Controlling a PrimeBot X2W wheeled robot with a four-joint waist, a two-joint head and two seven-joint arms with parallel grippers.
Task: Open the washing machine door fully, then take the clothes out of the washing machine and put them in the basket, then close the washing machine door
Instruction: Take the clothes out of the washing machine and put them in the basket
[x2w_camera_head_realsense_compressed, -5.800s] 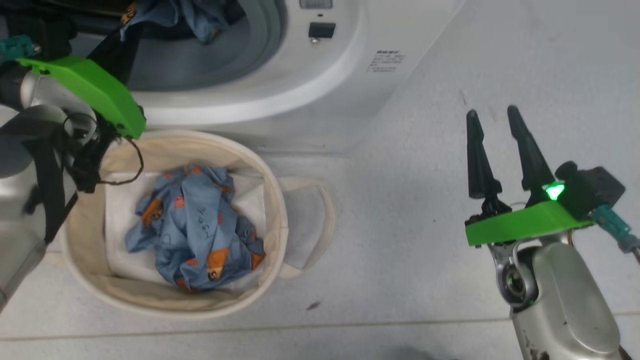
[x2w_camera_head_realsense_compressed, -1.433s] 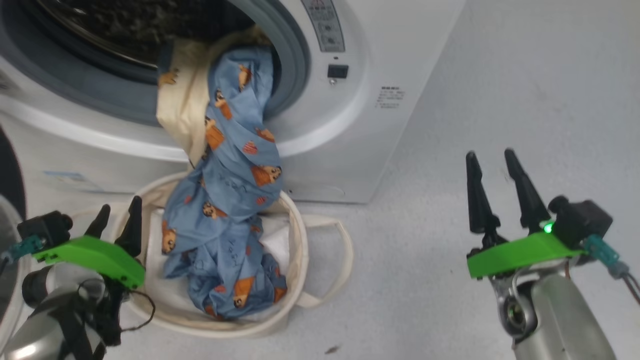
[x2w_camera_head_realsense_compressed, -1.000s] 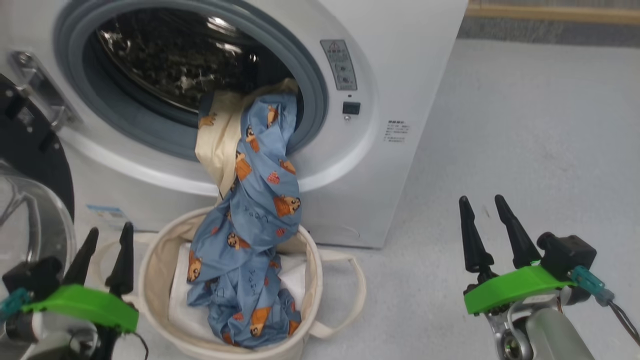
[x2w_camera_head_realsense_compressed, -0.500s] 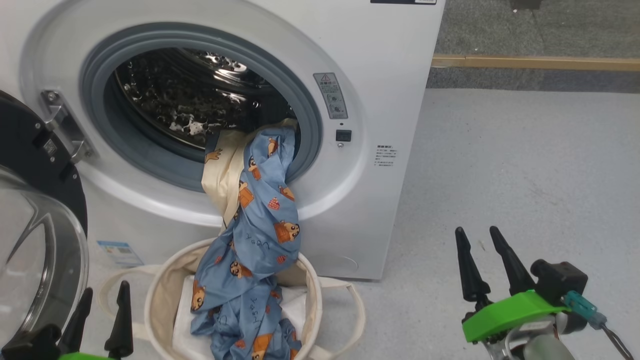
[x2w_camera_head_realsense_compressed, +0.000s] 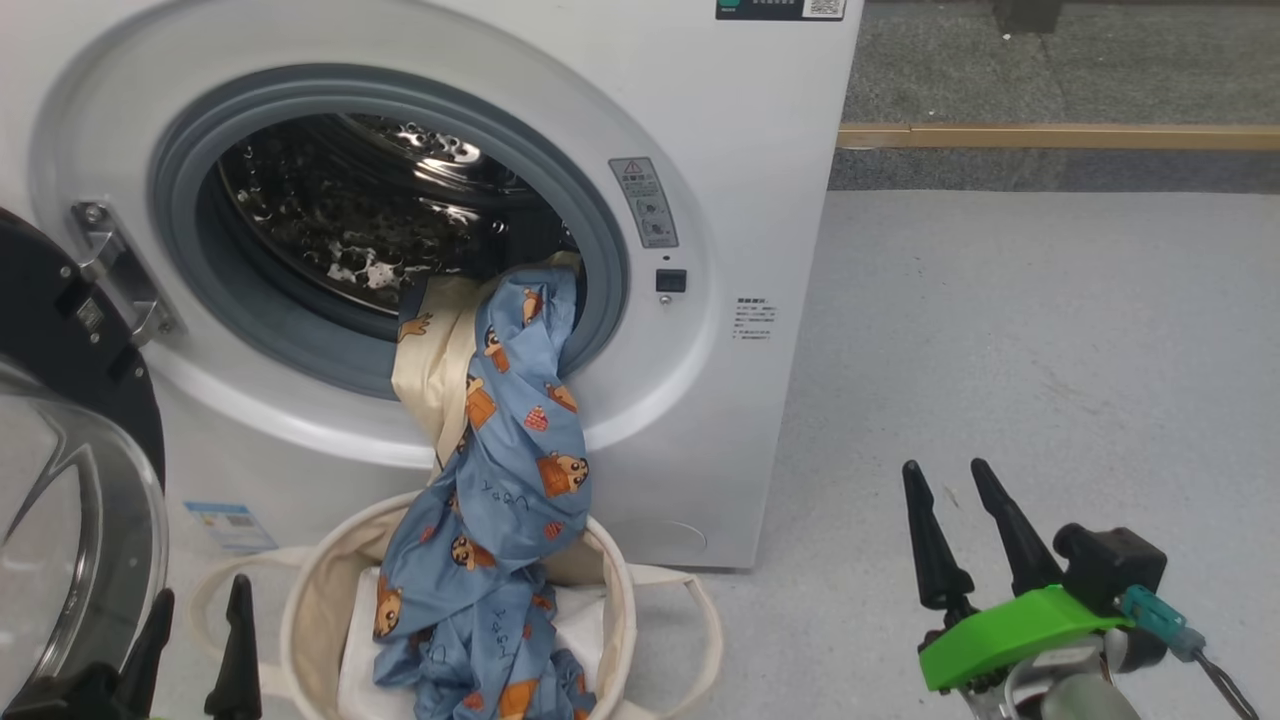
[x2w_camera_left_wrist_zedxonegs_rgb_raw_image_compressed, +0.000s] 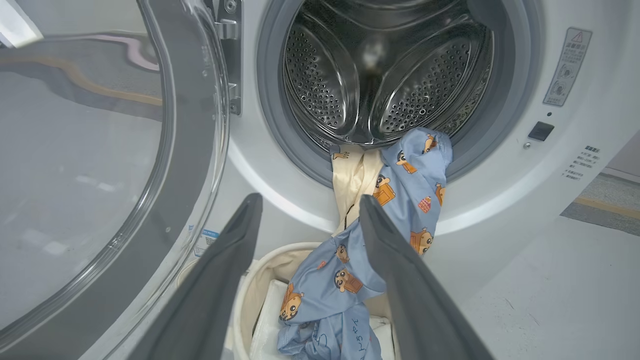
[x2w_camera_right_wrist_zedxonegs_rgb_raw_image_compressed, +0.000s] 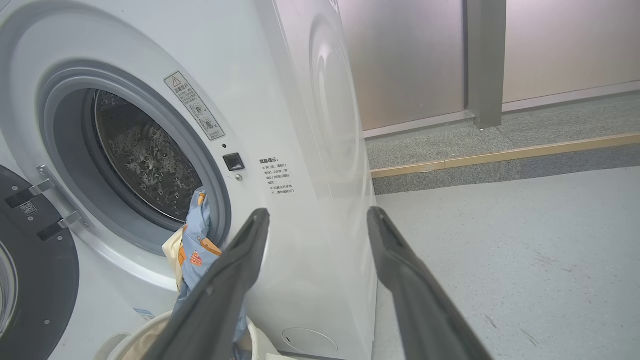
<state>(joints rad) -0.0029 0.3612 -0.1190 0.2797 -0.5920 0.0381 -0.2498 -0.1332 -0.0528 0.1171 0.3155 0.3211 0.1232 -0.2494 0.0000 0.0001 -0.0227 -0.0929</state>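
Pale grey floor (x2w_camera_head_realsense_compressed: 1000, 350) runs back to a wooden strip (x2w_camera_head_realsense_compressed: 1050, 135) (right of the machine); the washing machine (x2w_camera_head_realsense_compressed: 760, 120) stands on it with its drum mouth (x2w_camera_head_realsense_compressed: 175, 220) uncovered; the washing machine door (x2w_camera_head_realsense_compressed: 50, 320) is swung wide to the left, glass bowl bulging outward. The clothes (x2w_camera_head_realsense_compressed: 515, 440), blue bear-print fabric with a cream part, hang from the mouth's lower lip down the white front into the basket (x2w_camera_head_realsense_compressed: 310, 590), which sits on the floor just before the machine; whether that is one garment or two is hard to tell. The left tool (x2w_camera_head_realsense_compressed: 202, 592) hovers beside the basket's left rim, fingers spread wide, holding nothing; the right tool (x2w_camera_head_realsense_compressed: 943, 465) hangs over bare floor right of the machine, likewise wide apart and empty.
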